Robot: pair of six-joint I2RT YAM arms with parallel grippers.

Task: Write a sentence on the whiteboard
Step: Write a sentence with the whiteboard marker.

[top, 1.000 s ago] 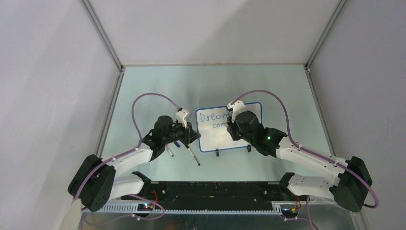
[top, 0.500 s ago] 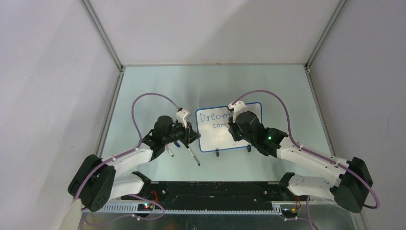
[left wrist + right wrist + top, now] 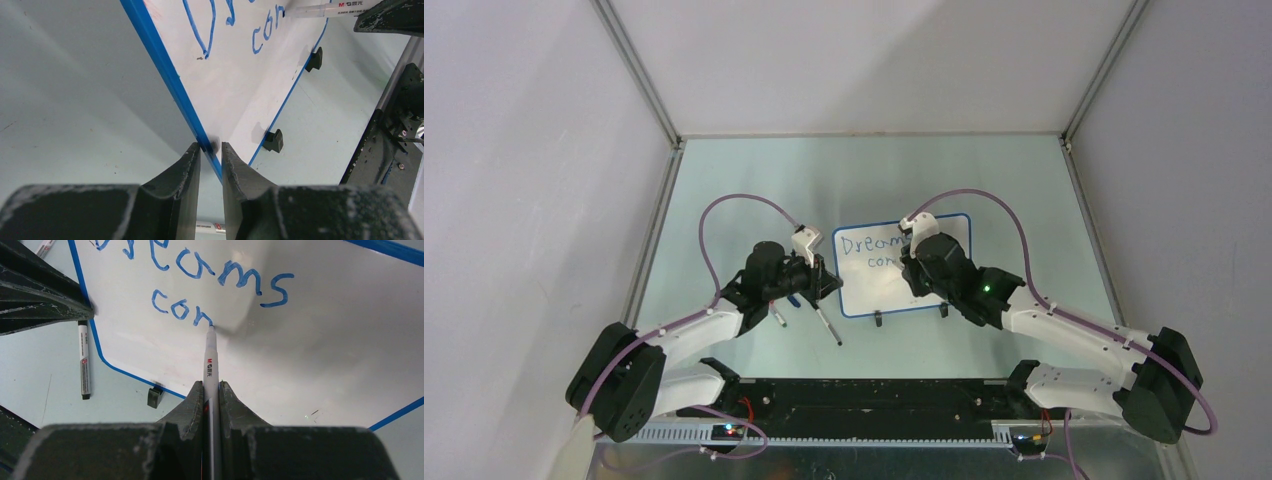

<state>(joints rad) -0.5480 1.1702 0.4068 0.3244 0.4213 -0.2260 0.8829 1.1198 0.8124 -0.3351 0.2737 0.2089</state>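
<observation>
Marker tip on the whiteboard (image 3: 325,340), both your tools gripping.
Your right tool (image 3: 211,390) is closed on a marker (image 3: 209,357); its tip touches the board straight ahead of the fingers, at the end of "con" in the blue sentence (image 3: 200,285), below "Dreams". Your left tool (image 3: 210,150) pinches the board's blue rim (image 3: 165,70). A second marker (image 3: 84,362) lies on the desk (image 3: 40,380), left of the right tool.

Whiteboard (image 3: 320,350): glossy, smooth white face w/ blue plastic rim. Marker (image 3: 209,362): smooth white plastic barrel. Left gripper (image 3: 210,148) fingers (image 3: 176,182): matt blk, scuffed. Table (image 3: 70,100): matt, lightly scratched.
</observation>
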